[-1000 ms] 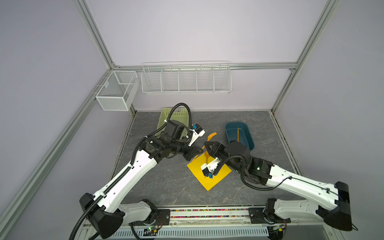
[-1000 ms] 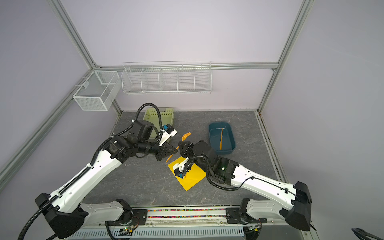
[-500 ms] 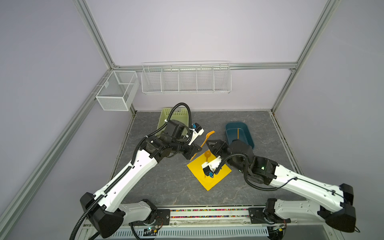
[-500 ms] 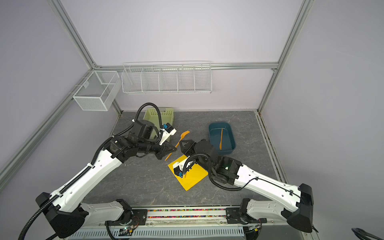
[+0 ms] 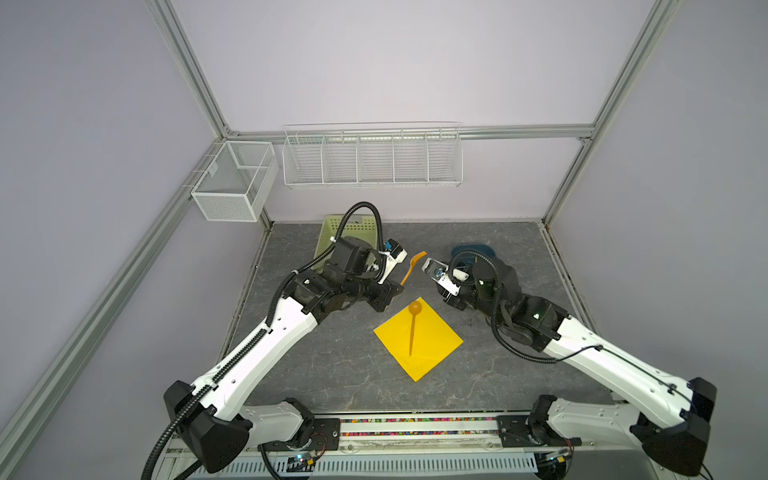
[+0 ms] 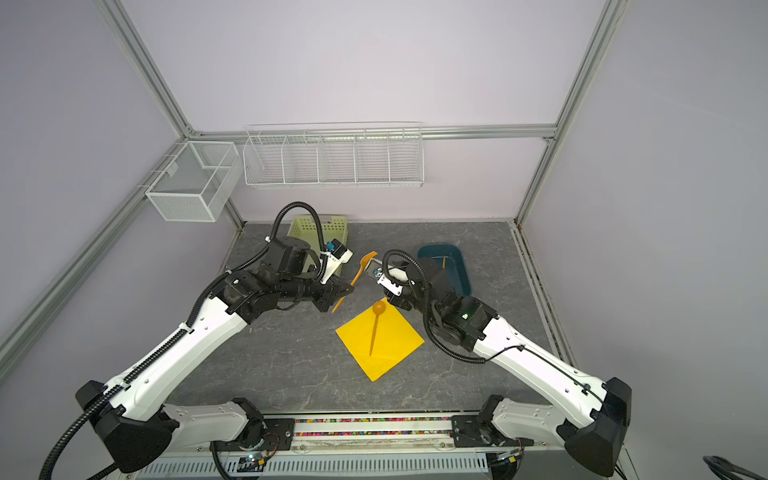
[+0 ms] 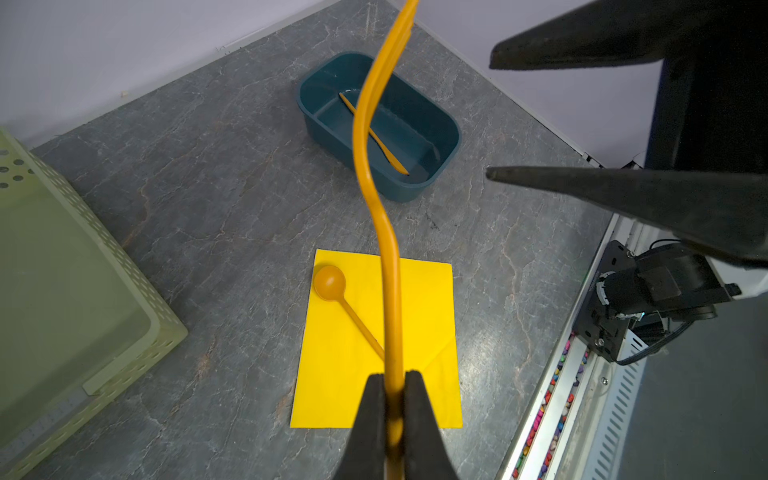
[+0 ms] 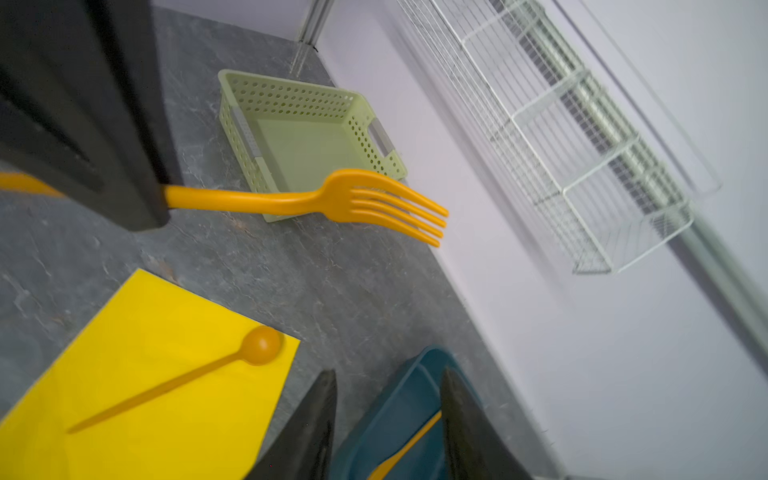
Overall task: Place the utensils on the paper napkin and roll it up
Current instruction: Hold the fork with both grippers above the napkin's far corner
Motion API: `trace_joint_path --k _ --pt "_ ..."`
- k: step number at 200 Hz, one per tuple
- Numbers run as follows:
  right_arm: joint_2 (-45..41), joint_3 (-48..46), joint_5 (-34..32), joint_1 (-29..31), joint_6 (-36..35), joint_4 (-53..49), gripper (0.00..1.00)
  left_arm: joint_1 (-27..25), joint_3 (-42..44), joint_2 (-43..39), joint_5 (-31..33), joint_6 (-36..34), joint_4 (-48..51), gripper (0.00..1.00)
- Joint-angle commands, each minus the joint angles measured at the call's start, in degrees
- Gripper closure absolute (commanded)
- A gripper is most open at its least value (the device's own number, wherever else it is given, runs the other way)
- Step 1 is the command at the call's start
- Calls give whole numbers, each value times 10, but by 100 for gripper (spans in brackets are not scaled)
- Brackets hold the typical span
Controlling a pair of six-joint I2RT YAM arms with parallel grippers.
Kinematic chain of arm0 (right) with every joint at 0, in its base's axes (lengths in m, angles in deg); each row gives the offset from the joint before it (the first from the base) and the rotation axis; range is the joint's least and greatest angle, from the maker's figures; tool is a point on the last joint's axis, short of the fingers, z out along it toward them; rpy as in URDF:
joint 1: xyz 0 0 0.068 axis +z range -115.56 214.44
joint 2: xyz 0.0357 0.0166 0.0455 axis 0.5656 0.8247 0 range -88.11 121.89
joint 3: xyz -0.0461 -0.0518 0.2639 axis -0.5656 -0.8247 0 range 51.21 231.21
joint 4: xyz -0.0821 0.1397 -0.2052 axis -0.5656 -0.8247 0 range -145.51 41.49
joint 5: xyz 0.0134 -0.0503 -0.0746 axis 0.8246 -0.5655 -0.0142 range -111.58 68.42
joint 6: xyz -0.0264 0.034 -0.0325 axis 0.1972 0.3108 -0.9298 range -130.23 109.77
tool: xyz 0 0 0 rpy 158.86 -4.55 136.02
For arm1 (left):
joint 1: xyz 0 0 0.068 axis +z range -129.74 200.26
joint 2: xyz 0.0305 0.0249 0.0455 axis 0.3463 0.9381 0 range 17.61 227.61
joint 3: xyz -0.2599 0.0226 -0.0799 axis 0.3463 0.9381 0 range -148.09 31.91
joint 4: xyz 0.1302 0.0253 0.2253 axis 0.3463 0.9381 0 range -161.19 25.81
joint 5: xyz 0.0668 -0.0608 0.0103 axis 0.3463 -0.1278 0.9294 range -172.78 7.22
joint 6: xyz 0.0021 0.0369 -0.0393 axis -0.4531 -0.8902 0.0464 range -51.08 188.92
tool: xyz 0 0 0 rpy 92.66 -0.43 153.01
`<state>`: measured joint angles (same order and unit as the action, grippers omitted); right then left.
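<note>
The yellow paper napkin (image 5: 432,345) (image 6: 390,345) lies flat on the grey table. A round-bowled spoon (image 5: 413,328) (image 7: 330,283) (image 8: 257,347) rests on it, touched by nothing. My left gripper (image 7: 393,376) (image 6: 347,291) is shut on the handle of an orange fork (image 7: 368,166) (image 8: 374,199) (image 5: 411,266) and holds it in the air beyond the napkin's far corner, tines pointing away. My right gripper (image 8: 388,374) (image 7: 488,118) hangs open and empty between the napkin and the teal tub (image 5: 473,250) (image 7: 451,129). A third utensil (image 7: 392,160) (image 6: 444,262) lies in that tub.
A green perforated basket (image 5: 332,232) (image 8: 307,145) stands at the back left, behind my left wrist. White wire racks (image 5: 372,160) hang on the back wall. The two wrists are close together above the napkin's far corner.
My right gripper has drawn back off the napkin toward the teal tub with its jaws wider, leaving the spoon lying uncovered. My left gripper with the fork has barely moved.
</note>
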<state>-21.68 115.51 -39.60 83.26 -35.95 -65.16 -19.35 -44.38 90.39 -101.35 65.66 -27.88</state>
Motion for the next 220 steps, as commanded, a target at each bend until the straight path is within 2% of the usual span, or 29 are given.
trace_joint_path --k 1,21,38,63,94,144,220 --pt "4 5 55 -14 354 -24 54 1 -1 6 11 6 -27 93" --pt "0 -9 108 -16 515 -3 54 1 -1 6 12 8 -41 93" --pt "-4 -26 148 -16 625 39 53 1 4 3 11 9 -53 93" --pt "3 -12 172 -16 716 57 55 1 13 -1 3 18 -74 93" --pt "14 17 179 -17 757 56 57 1 28 -4 -16 47 -112 93" --pt "42 73 212 -40 753 40 57 1 60 -17 -24 88 -159 93" --pt "57 74 240 -59 775 48 67 1 93 -33 -38 136 -222 93"
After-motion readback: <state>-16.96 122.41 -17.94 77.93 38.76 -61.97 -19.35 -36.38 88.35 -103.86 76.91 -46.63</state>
